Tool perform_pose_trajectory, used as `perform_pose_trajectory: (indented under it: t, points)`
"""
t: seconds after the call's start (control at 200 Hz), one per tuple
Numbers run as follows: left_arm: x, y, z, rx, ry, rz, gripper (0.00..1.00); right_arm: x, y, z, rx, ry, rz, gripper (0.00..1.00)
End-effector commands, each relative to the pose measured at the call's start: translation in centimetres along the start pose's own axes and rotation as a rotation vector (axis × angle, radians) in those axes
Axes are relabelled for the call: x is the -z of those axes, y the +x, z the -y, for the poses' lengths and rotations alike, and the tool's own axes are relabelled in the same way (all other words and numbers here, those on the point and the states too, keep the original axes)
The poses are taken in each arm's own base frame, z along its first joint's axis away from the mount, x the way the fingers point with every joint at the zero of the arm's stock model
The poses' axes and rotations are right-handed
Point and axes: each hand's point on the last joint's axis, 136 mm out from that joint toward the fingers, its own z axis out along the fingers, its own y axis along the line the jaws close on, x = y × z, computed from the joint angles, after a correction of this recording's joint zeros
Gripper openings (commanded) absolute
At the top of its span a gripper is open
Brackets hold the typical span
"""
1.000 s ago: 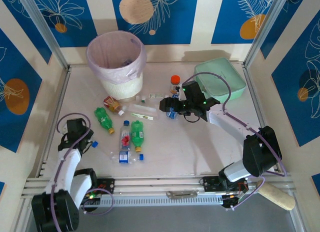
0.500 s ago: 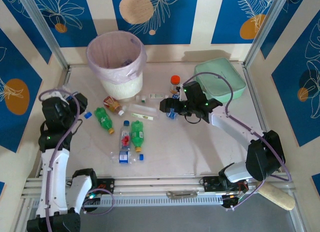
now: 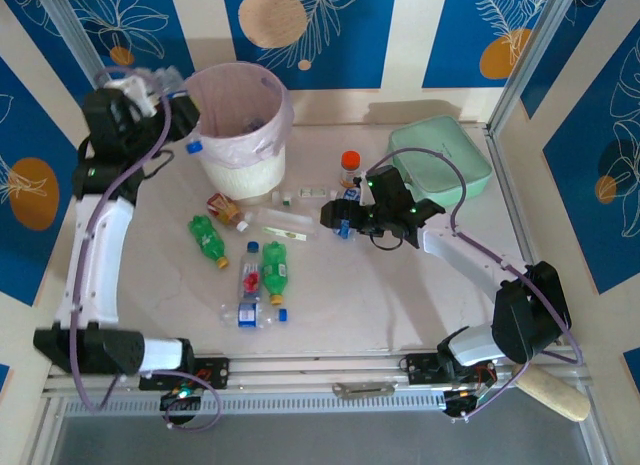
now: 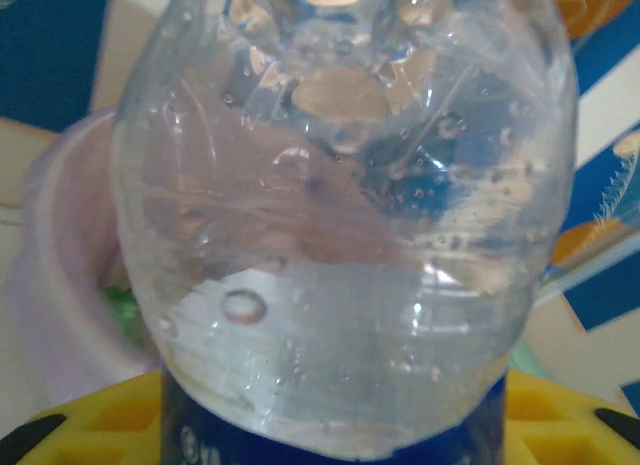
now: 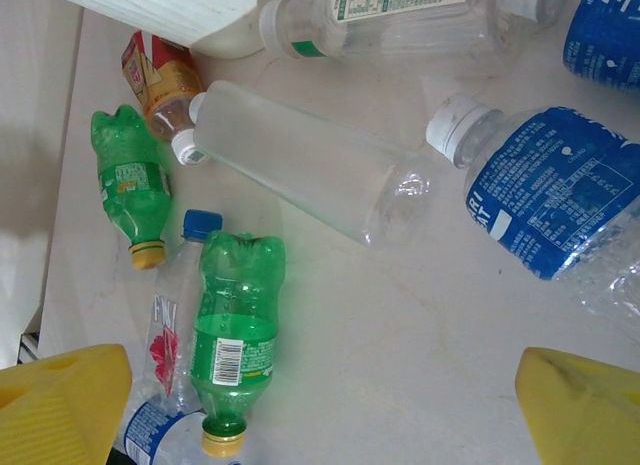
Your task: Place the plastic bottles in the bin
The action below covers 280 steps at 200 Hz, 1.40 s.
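This is a robot-testing cell in a lab: a pale counter [image 3: 400, 305] fenced by slanted aluminium posts [image 3: 520, 75] and walled with blue panels printed with white leaves and orange discs [image 3: 300, 25]. On the near side of the right pincer [image 3: 338, 221], a slotted metal rail [image 3: 300, 401] carries cabled black arm mounts [image 3: 440, 367].

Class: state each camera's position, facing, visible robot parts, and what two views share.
Top external: above, behind; looks down on the table; left arm, right arm.
Left wrist: high, faces the bin past a clear bottle in the left fingers.
Right wrist: looks down on the green bottle; right fingers open.
Shared: top external also shows that green bottle.
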Motion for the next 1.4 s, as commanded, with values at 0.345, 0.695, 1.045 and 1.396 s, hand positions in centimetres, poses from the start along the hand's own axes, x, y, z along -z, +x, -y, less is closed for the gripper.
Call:
perform_pose_trajectory:
  t: [0.345, 0.695, 1.045, 1.396]
  points:
    - [-11.1, 1.2, -1.1, -0.200, -0.056, -0.203, 0.41, 0.2, -0.1, -0.9, -0.014, -0.007, -0.051, 0.99]
    - [-15.3, 4.4, -3.7, -0.245, -0.081, -0.290, 0.53, 0.4, -0.3, -0.3, 0.022, 0.078, -0.045, 0.99]
    - [-12.4, 2.3, -0.7, -0.234, -0.003, -0.243, 1.00, 1.7, -1.7, 1.2, 0.051, 0.185, -0.017, 0.99]
    - [-3.9, 5.3, 4.9, -0.176, 0.215, -0.054, 1.00, 0.8, -4.4, 3.9, -0.008, 0.226, 0.013, 0.99]
